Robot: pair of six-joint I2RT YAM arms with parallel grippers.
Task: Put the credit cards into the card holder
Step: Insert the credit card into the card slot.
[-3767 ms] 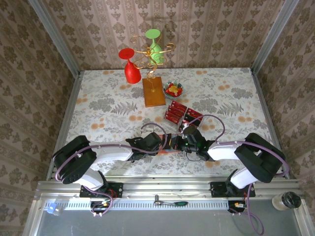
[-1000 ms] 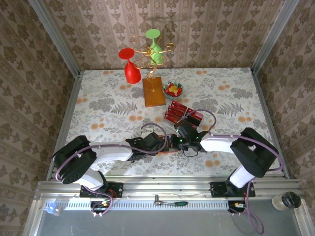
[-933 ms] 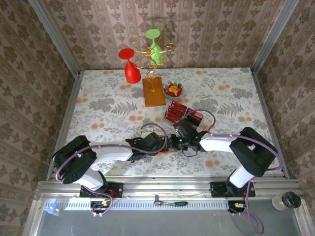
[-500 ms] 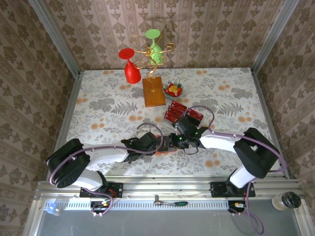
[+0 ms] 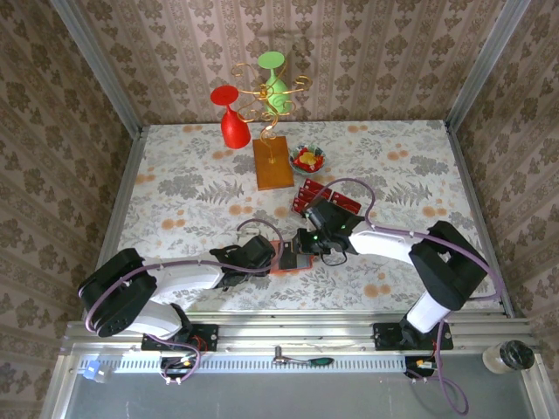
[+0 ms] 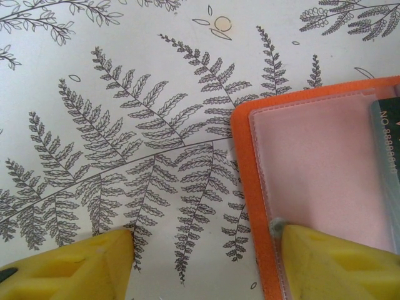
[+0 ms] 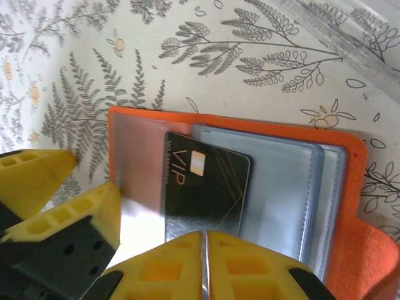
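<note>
Card holder (image 7: pixel 369 250) open near table (image 5: pixel 175 192) centre, left edge pinned by one finger of the spread left gripper (image 6: pixel 200 262), seemingly so the closed right gripper (image 7: pixel 203 253) can push a black credit card (image 7: pixel 206 181) in.

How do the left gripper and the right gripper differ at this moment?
The left gripper stands open; the right gripper is shut. The left straddles the orange edge of the card holder; the right sits over a black card. Both have yellow fingers.
</note>
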